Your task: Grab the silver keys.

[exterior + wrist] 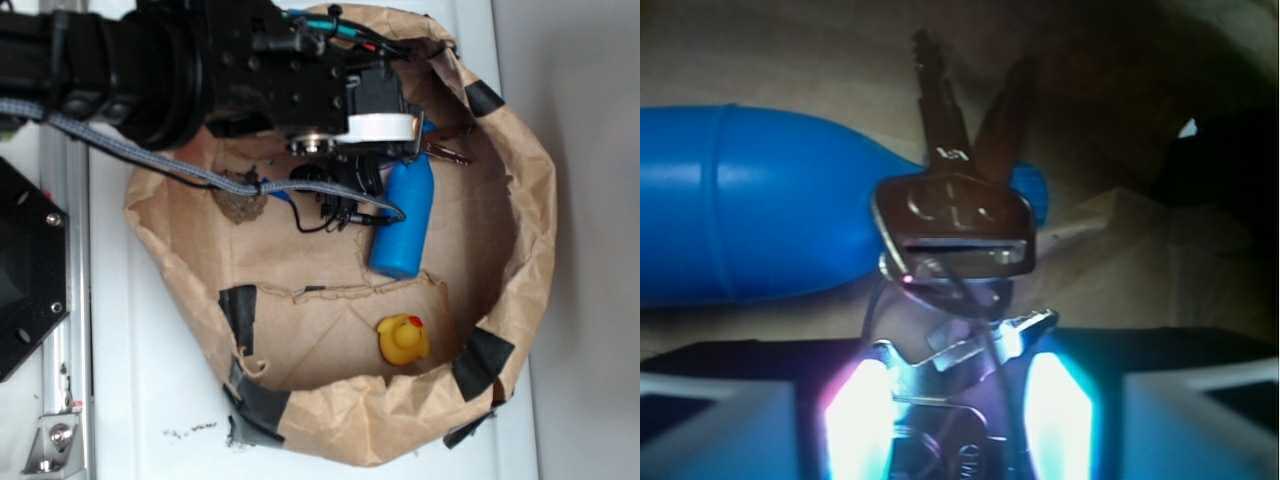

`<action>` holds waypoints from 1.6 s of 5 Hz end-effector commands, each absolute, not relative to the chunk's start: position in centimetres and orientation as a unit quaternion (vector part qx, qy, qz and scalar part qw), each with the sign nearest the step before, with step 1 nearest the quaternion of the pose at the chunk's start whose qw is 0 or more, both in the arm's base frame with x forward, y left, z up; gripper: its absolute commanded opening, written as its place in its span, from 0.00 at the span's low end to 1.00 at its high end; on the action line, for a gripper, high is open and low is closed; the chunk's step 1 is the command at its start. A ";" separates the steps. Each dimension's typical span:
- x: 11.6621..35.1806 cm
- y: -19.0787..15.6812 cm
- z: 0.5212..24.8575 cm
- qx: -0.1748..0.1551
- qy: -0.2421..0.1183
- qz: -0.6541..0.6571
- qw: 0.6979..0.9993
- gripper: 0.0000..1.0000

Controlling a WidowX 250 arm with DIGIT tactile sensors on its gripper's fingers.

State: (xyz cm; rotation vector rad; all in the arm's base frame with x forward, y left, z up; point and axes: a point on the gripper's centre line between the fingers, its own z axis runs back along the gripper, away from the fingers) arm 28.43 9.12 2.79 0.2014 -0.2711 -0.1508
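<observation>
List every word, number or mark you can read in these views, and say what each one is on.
Nothing reads clearly.
Keys: stamped marks on the large key head and a small stamp on the blade above it, both too blurred to read.
Bottle: no label visible.
Duck: no text.
Bag: no print visible.

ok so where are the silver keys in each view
exterior: silver keys poke out at upper right, mostly hidden under the gripper.
wrist: centre frame, silver keys fan upward, with their rings between the gripper fingers.
shared landmark: the blue bottle, its neck beside the keys.
</observation>
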 end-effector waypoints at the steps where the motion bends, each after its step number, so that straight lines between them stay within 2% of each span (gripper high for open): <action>1: 28.5 8.9 5.5 0.095 -0.129 -0.090 0.983 0.00; 2: 28.4 9.2 7.1 0.085 -0.122 -0.082 0.985 0.00; 3: 26.9 9.5 11.7 0.056 -0.149 -0.067 0.985 0.00; 4: 24.6 9.8 14.9 -0.029 -0.198 -0.100 0.975 0.00; 5: 21.9 8.6 15.6 -0.057 -0.230 -0.181 0.955 0.00; 6: 24.0 7.6 14.0 0.013 -0.187 -0.141 0.972 0.00; 7: 25.4 6.8 12.7 0.054 -0.139 -0.123 0.981 0.00; 8: 25.9 4.2 11.8 0.108 -0.108 -0.113 0.982 0.00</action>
